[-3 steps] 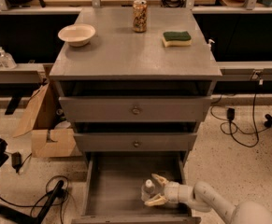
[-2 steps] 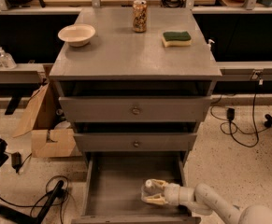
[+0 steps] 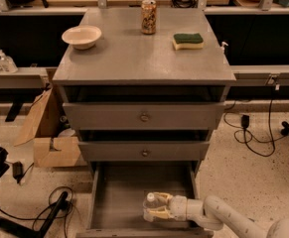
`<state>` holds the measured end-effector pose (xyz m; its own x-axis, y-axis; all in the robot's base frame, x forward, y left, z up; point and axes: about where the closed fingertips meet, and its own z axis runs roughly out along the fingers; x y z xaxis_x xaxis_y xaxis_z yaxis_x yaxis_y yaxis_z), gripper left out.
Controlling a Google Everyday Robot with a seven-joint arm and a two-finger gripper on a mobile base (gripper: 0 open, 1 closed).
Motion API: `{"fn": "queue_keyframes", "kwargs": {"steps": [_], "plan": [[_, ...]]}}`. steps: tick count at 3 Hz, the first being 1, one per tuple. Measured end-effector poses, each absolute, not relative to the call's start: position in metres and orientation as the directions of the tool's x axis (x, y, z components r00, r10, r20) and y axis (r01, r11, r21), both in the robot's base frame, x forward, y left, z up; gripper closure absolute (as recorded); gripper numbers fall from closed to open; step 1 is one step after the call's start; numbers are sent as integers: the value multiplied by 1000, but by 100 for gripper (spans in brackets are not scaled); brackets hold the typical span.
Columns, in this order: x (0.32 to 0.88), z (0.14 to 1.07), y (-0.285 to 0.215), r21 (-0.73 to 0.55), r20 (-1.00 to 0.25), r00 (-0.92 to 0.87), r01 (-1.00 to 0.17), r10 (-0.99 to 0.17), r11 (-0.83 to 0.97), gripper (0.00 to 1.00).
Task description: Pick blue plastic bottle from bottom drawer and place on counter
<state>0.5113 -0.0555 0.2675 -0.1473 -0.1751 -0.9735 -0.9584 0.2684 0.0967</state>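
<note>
Below the worktop (image 3: 134, 58) front edge, in the bottom drawer (image 3: 116, 192), gripper (image 3: 154, 212) clamps blue plastic bottle (image 3: 151, 202) mid-body. Likely light, thin-walled, slippery, crushable; gentle body grip below cap suits.

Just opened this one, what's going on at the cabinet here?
The robot's gripper is down in the open bottom drawer, closed around the blue plastic bottle, which has not yet been lifted out of the drawer. The counter above holds a bowl, a can and a sponge.
</note>
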Motion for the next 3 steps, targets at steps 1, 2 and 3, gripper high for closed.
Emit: {"fn": "queue_keyframes", "kwargs": {"steps": [1, 2, 3], "plan": [[503, 306, -56, 117, -980, -154, -959, -129, 259, 100], [491, 405, -84, 112, -986, -137, -969, -100, 221, 100], [488, 515, -107, 118, -977, -149, -973, -150, 199, 100]]}}
